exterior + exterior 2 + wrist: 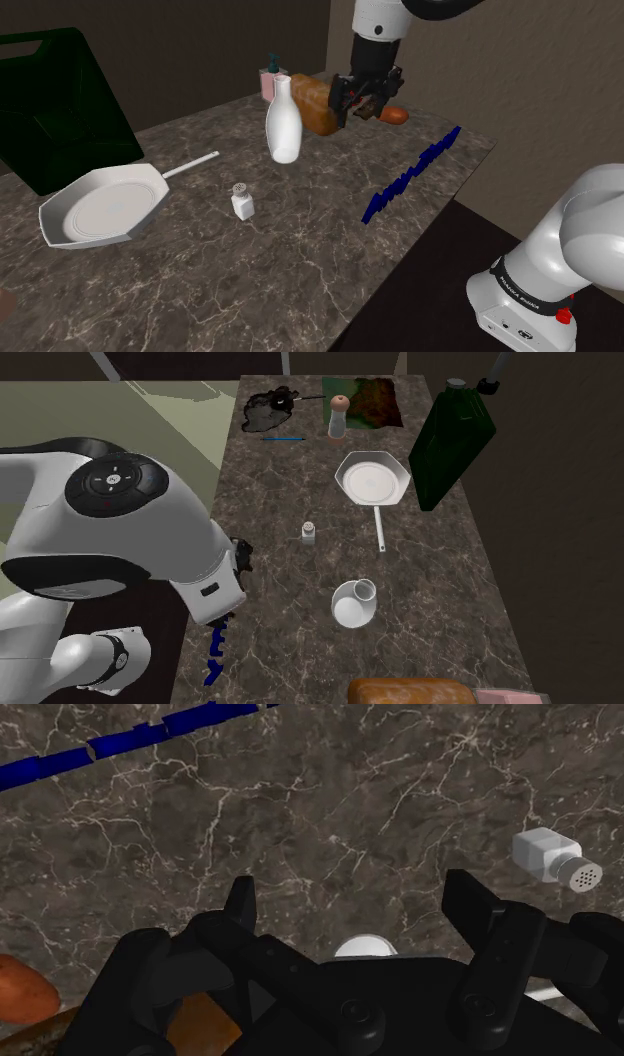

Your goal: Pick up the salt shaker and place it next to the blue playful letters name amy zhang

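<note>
End effector [355,904] fingers spread, empty, above the counter [300,260]. Salt shaker [243,202] stands upright mid-counter, well apart, toward the shoulder view's lower left; blue letters [410,175] lie opposite

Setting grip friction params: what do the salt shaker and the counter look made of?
The salt shaker: plain white matte body, grey top with dark holes; no texture shows, so plastic or ceramic is a guess. The counter: looks like stone, marble-like, dark brown with white veins.
</note>
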{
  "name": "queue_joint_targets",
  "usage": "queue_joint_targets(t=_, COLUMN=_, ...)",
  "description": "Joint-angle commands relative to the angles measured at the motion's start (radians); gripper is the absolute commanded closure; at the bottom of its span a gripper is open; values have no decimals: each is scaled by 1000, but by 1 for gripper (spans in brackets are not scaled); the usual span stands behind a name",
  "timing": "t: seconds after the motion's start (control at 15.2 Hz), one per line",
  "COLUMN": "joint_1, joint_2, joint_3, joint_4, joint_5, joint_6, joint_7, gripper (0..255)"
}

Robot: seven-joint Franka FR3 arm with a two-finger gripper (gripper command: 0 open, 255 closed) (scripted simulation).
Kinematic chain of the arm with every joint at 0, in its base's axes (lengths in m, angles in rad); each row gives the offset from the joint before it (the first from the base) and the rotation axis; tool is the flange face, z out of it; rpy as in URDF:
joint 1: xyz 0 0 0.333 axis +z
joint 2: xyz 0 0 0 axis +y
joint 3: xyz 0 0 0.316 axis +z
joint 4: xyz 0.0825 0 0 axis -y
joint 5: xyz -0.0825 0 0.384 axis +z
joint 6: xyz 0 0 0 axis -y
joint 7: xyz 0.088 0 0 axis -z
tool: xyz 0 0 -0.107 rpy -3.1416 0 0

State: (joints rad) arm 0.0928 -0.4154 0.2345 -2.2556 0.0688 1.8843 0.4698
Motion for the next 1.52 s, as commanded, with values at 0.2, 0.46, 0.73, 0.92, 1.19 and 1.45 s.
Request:
queue_joint_targets(t=0.2, joint_1=18, joint_2=158, joint_3=74, joint_4=83, joint_5=-7, joint_6=66, joint_7=100, gripper=0)
queue_joint_targets(t=0.46, joint_1=34, joint_2=296, joint_3=125, joint_4=171, joint_5=-36, joint_6=104, joint_7=183, gripper=0)
queue_joint_targets(t=0.73, joint_1=60, joint_2=443, joint_3=164, joint_4=280, joint_5=-85, joint_6=128, joint_7=269, gripper=0)
queue_joint_targets(t=0.92, joint_1=89, joint_2=559, joint_3=182, joint_4=375, joint_5=-129, joint_6=133, joint_7=332, gripper=0)
queue_joint_targets(t=1.19, joint_1=142, joint_2=718, joint_3=191, joint_4=525, joint_5=-190, joint_6=123, joint_7=407, gripper=0)
queue_joint_targets(t=1.45, joint_1=172, joint_2=793, joint_3=186, joint_4=579, joint_5=-217, joint_6=137, joint_7=435, gripper=0)
